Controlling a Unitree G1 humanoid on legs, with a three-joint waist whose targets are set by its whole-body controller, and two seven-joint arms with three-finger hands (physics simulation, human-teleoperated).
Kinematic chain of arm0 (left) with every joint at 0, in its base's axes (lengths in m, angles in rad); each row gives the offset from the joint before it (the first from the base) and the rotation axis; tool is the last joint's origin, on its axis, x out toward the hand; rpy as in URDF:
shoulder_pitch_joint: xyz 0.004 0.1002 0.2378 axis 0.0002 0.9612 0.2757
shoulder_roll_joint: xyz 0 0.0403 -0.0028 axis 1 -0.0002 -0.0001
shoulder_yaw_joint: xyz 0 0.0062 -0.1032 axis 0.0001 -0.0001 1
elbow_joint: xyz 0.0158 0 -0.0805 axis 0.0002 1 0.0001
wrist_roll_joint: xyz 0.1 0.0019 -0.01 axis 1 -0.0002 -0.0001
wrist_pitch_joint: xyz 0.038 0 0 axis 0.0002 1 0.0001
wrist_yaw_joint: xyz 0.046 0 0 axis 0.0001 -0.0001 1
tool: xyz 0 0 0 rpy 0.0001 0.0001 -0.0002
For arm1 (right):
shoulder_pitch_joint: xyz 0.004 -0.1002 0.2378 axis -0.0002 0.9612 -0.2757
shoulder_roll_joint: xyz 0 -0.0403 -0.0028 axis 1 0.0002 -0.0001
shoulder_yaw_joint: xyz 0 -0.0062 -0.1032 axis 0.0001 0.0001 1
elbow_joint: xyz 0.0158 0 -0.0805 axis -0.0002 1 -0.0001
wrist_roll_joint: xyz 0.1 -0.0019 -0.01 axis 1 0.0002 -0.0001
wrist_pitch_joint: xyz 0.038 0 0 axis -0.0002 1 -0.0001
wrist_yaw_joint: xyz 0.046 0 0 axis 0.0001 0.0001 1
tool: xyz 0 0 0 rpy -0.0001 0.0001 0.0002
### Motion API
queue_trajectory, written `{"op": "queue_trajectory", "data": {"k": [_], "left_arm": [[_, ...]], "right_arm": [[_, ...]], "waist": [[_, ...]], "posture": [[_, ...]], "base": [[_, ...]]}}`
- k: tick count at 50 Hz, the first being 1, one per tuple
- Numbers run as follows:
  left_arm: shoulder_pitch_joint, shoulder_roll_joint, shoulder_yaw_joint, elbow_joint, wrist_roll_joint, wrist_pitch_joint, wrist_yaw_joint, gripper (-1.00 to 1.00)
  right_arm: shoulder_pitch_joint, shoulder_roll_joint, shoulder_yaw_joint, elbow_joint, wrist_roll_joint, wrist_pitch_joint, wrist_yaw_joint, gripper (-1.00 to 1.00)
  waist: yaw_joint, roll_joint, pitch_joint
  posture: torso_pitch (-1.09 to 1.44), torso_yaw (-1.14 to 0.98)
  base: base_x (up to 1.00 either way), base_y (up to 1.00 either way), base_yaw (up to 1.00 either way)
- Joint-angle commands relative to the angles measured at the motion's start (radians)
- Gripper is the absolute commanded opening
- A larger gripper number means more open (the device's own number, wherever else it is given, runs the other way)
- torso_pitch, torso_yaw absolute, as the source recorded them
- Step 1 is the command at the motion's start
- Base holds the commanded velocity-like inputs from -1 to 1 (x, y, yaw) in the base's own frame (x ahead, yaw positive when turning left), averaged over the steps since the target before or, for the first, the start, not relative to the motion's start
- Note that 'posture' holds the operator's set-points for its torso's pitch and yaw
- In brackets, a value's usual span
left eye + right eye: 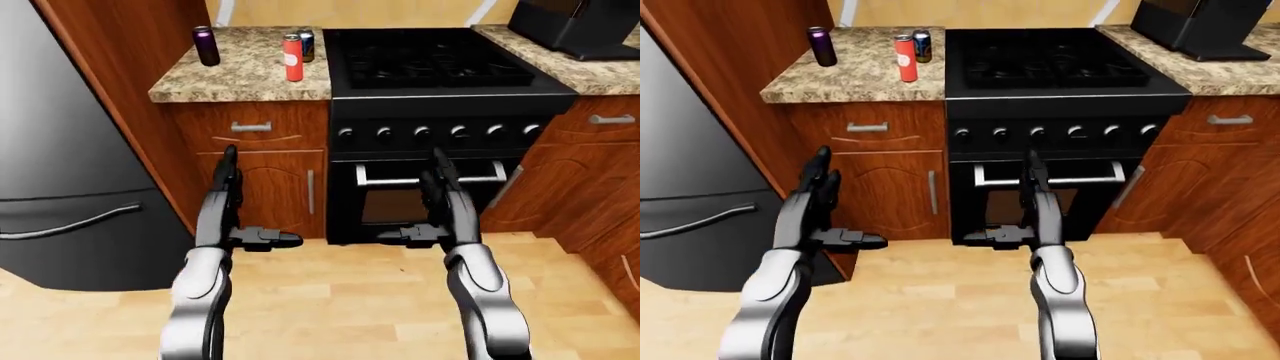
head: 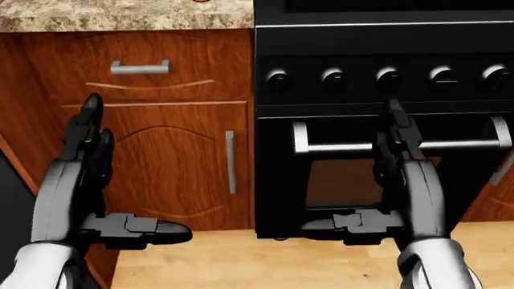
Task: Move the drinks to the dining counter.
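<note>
Speckled granite counter [image 1: 240,79] tops reddish wood cabinets beside a black gas stove [image 1: 430,64] in the left-eye view; a purple can [image 1: 206,46], a red can [image 1: 292,57] and a half-hidden dark can [image 1: 307,45] stand upright on it. Head view: left hand [image 2: 88,180] and right hand [image 2: 398,180] hang empty, fingers spread apart, thumbs pointing inward. Right-eye view: a grey fridge [image 1: 690,187] is cut off at left.

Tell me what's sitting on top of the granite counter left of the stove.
Three upright cans stand on the granite counter: a purple can, a red can, and a dark can partly hidden behind the red one.
</note>
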Motion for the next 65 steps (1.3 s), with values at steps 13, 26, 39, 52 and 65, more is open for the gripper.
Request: {"op": "queue_trajectory", "data": {"k": [13,26,39,52,65], "left_arm": [[-0.121,0.042,0.050,-0.133,-0.013,0.161,-0.014,1.00],[-0.163,0.067,0.072,-0.207,-0.032,0.253,-0.011,1.00],[-0.165,0.101,0.119,-0.295,-0.068,0.319,-0.010,1.00],[-0.192,0.104,0.102,-0.277,-0.066,0.328,-0.003,1.00],[-0.245,0.107,0.092,-0.277,-0.060,0.376,-0.004,1.00]], "right_arm": [[-0.103,-0.035,-0.003,-0.149,0.033,0.169,0.000,1.00],[-0.146,-0.041,-0.005,-0.208,0.038,0.235,-0.002,1.00],[-0.178,-0.066,-0.026,-0.273,0.076,0.294,0.001,1.00],[-0.213,-0.078,-0.034,-0.306,0.071,0.326,0.000,1.00],[-0.235,-0.097,-0.062,-0.332,0.106,0.345,-0.010,1.00]], "waist": [[0.029,-0.022,0.039],[-0.016,0.008,0.026],[0.019,-0.015,0.030],[-0.018,-0.015,0.017],[0.003,0.040,0.025]], "posture": [[0.00,0.00],[0.00,0.00],[0.00,0.00],[0.00,0.00],[0.00,0.00]], "base": [[0.43,-0.11,0.00],[0.61,-0.12,0.00],[0.06,0.00,0.69],[0.01,0.04,0.62],[0.49,0.00,0.00]]}}
